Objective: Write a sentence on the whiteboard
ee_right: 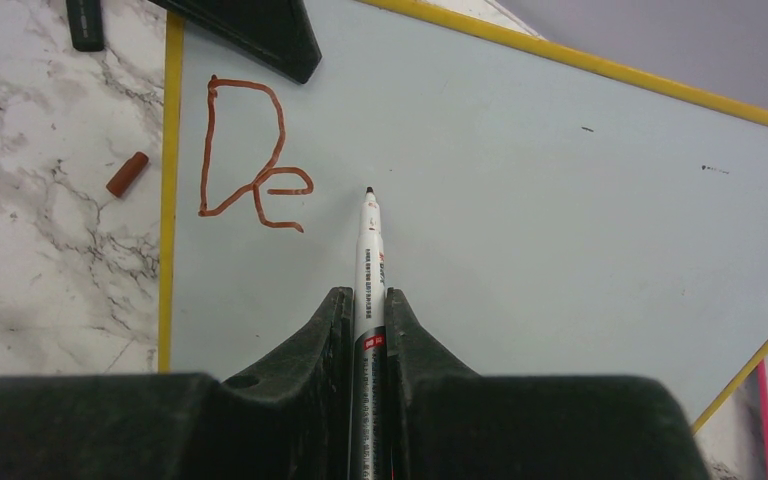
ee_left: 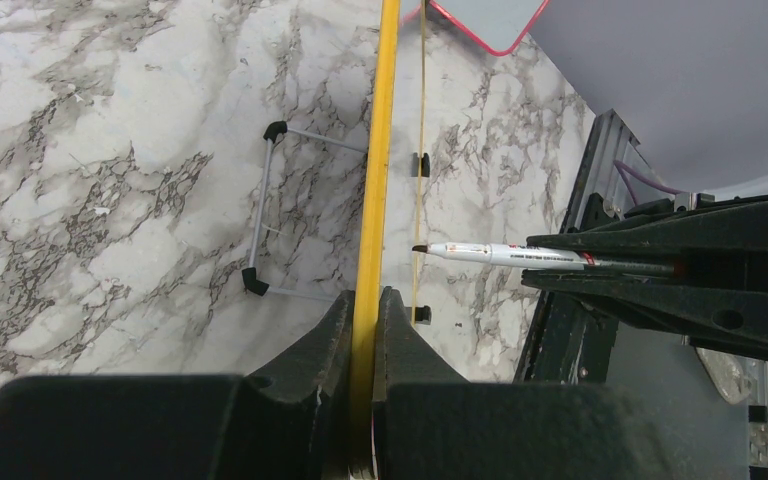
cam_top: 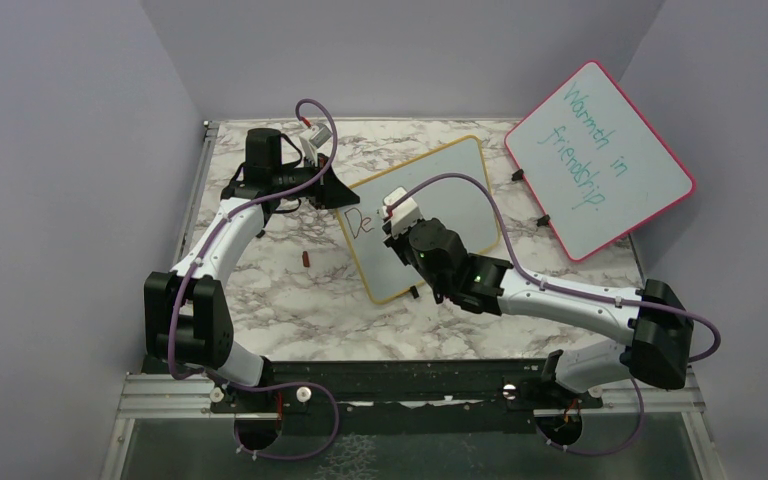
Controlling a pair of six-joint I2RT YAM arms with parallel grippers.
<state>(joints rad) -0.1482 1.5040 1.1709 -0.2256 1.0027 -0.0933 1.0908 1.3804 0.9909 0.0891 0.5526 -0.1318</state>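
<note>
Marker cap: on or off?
Off. The marker in the right tool shows a bare tip; a small red cap lies on the table.

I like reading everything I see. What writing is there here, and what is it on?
"De", reddish-brown, on the yellow-framed whiteboard.
"Warmth in friendship.", teal, on the pink-framed board.
Print on the marker barrel, held by the right gripper: too small to read.
The left gripper clamps the whiteboard's edge; no writing there.

Yellow-framed whiteboard (cam_top: pixel 430 215) propped upright, sentence (ee_right: pixel 253 155) reads only "De"
</note>
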